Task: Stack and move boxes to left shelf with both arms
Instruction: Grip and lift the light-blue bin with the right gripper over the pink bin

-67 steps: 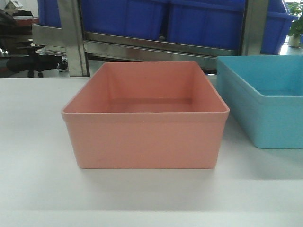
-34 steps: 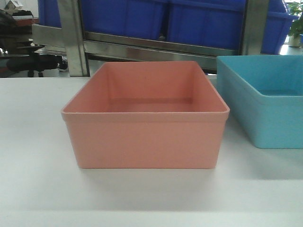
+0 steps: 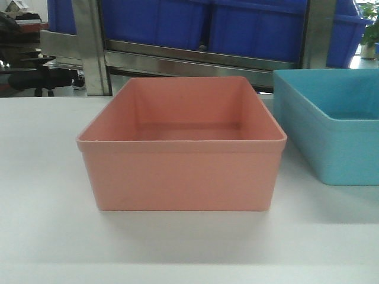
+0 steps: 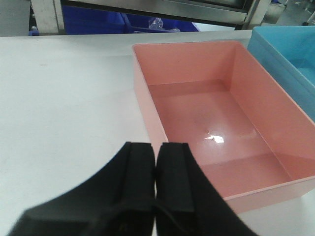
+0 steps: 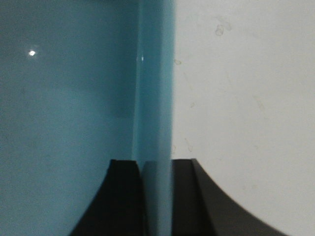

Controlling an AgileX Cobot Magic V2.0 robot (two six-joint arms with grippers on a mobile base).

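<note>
The salmon pink box (image 3: 182, 160) stands empty on the white table, mid-view. The light turquoise box (image 3: 331, 136) sits just to its right, cut off by the frame edge. In the left wrist view my left gripper (image 4: 156, 146) is shut with nothing between its fingers. It hovers over the table at the near left corner of the pink box (image 4: 216, 123). In the right wrist view my right gripper (image 5: 156, 163) is shut on the side wall of the turquoise box (image 5: 152, 98), one finger inside and one outside. The left shelf is out of view. Neither arm shows in the front view.
A steel rack frame (image 3: 195, 59) holding dark blue crates (image 3: 177, 23) stands behind the white table (image 3: 41, 195). Its upright post (image 3: 92, 47) rises at the back left. An office chair (image 3: 35, 80) is at the far left.
The turquoise box has shifted a few pixels to the right in the front view. The pink box has not moved.
</note>
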